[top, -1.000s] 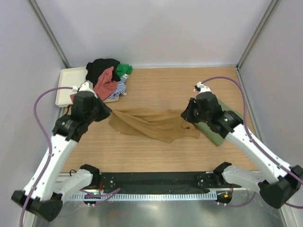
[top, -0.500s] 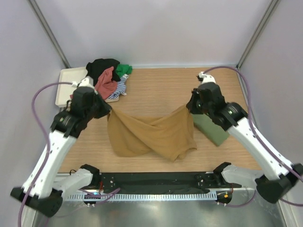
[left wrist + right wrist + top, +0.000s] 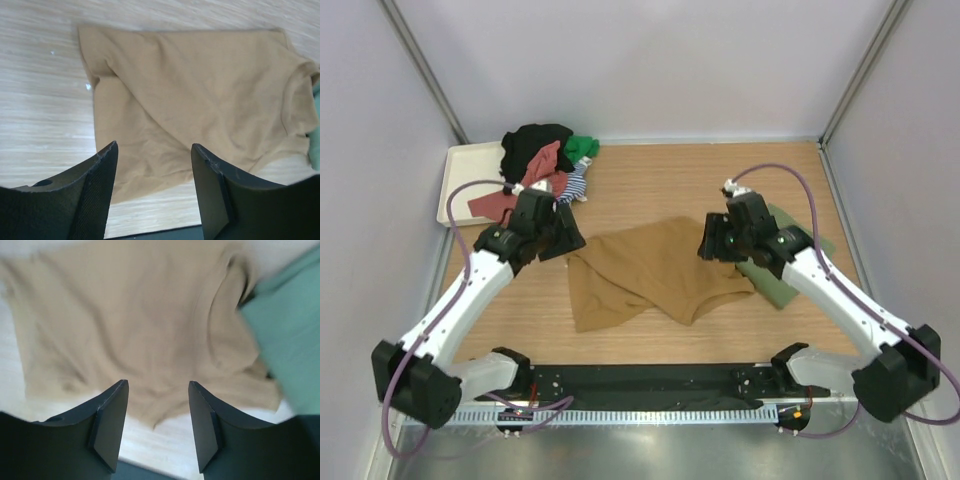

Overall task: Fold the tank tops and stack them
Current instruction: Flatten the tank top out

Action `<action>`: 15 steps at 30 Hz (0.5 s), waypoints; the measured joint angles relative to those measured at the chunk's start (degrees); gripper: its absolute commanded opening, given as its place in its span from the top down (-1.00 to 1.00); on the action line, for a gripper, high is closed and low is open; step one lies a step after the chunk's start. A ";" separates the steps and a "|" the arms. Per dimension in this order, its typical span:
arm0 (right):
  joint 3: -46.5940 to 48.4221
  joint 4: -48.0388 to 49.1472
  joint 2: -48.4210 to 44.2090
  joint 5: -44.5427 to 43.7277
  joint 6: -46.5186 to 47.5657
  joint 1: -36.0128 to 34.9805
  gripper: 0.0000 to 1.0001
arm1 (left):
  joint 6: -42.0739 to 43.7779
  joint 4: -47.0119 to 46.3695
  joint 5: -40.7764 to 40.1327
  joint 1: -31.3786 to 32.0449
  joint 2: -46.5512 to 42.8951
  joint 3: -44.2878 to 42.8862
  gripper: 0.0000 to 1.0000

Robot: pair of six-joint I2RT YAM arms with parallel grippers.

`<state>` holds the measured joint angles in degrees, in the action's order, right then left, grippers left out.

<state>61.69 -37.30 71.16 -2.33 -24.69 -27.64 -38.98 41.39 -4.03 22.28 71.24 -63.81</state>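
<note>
Lying spread and creased near the middle of the table (image 3: pixel 650 185), one mustard brown tank top (image 3: pixel 650 270) rests loose on the wood. Its right edge touches one olive green top (image 3: pixel 792 272), which sits folded near the right edge of the table. Two grippers hang above the mustard brown tank top, one at each side. The left gripper (image 3: pixel 567 240) is over its far left corner, jaws apart with nothing between them. The left wrist view shows the mustard brown tank top (image 3: pixel 200 100) flat below that gap. The right gripper (image 3: pixel 712 243) is over its right side, jaws likewise apart and holding nothing. The right wrist view is somewhat blurred and shows the mustard brown tank top (image 3: pixel 130 325) with the olive green top (image 3: pixel 285 335) just beside it. At the far left corner, one cream tray (image 3: pixel 460 170) carries a tangled heap of at least four more garments: one black top (image 3: pixel 535 140), one red top (image 3: pixel 545 165), one bright green piece (image 3: pixel 583 148) and one blue-and-white striped piece (image 3: pixel 575 185), partly spilling onto the wood
</note>
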 measured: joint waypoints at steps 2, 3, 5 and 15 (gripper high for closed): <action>-7.26 0.59 -5.90 3.26 -1.36 -1.38 -0.12 | -0.50 -0.61 1.68 0.33 -6.27 5.66 -0.17; -10.32 1.16 -7.98 4.35 -2.23 -2.69 -0.13 | -1.07 -1.01 2.64 0.50 -8.94 8.63 -0.16; -17.20 2.14 -11.91 6.38 -4.90 -5.53 -0.17 | -2.12 -1.73 4.61 0.68 -13.07 14.53 -0.16; -34.71 9.75 -18.18 7.89 -17.18 -18.25 -0.14 | -6.71 -5.86 11.54 0.92 -21.84 28.87 -0.24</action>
<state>26.98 -27.55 52.97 5.56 -41.87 -45.89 -45.69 35.53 7.51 23.20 49.41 -34.94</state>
